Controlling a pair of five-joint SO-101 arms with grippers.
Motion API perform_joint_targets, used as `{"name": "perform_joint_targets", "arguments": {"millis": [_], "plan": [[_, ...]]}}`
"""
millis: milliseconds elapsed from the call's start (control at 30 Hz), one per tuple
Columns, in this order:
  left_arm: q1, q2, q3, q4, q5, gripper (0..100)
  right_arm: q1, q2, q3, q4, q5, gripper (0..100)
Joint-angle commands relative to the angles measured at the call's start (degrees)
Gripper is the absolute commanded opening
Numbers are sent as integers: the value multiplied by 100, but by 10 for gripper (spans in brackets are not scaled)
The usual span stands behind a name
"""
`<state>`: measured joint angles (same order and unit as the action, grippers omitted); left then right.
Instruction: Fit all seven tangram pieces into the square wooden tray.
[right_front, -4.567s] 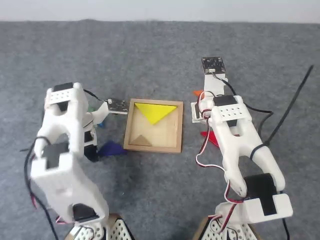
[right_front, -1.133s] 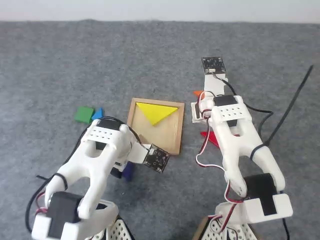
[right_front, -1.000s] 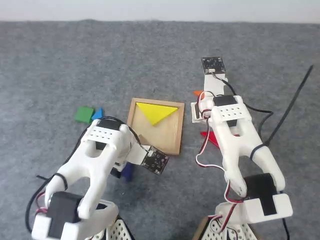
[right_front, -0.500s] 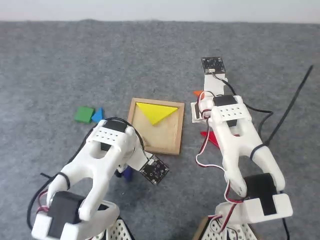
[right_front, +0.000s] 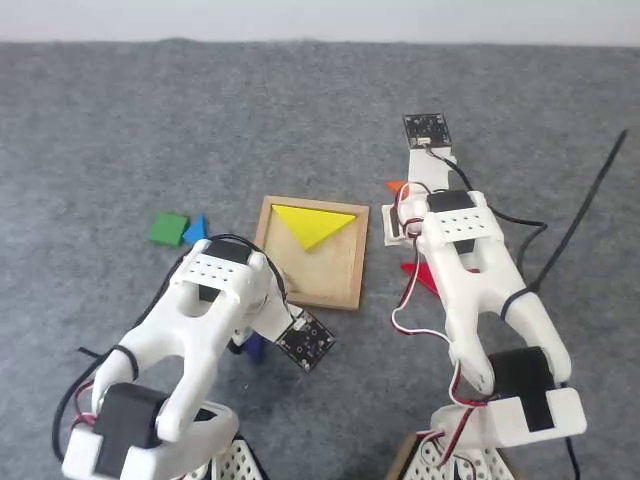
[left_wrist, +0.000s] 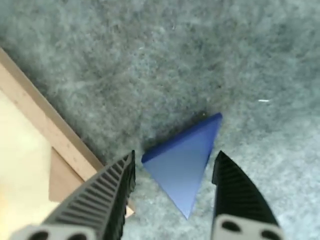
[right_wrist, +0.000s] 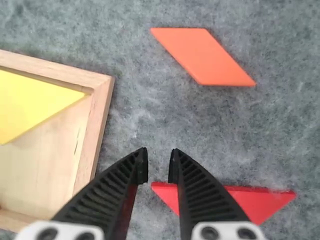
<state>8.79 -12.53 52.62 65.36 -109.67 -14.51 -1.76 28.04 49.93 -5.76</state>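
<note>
The square wooden tray (right_front: 345, 262) holds a yellow triangle (right_front: 312, 222) at its far side and a tan triangle (left_wrist: 62, 181) in a near corner. A dark blue triangle (left_wrist: 182, 160) lies on the carpet just off the tray's near left corner (left_wrist: 47, 131). My left gripper (left_wrist: 175, 158) hangs open over it, one finger on each side. My right gripper (right_wrist: 157, 157) is shut and holds nothing, low over the carpet beside the tray's right edge (right_wrist: 97, 125). It sits between the orange parallelogram (right_wrist: 202, 56) and the red triangle (right_wrist: 240, 200).
A green square (right_front: 168, 228) and a small light blue triangle (right_front: 195, 229) lie together left of the tray. Grey carpet covers the whole table. The orange piece (right_front: 397, 186) and the red piece (right_front: 420, 276) lie partly under the right arm.
The left arm swung from the tray's left side to its near left corner, and the dark blue triangle now lies nearer the front. In the last second its wrist shifted slightly. The right arm stayed still.
</note>
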Motion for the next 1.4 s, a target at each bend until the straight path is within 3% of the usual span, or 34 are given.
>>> {"name": "perform_joint_targets", "arguments": {"millis": [0,900,1067,1200,1367], "plan": [[18,-185,-136,290,-281,207,-22,-66,-229,-101,88,80],[79,-202,-101,413,-26,151,-4,-66,-229,-110,88,80],[88,-246,-145,352,756,214,-13,-66,-229,-110,88,80],[79,-202,-84,-220,1301,242,-22,-66,-229,-110,88,80],[-79,-167,-92,-492,1468,243,-13,-66,-229,-110,88,80]]}}
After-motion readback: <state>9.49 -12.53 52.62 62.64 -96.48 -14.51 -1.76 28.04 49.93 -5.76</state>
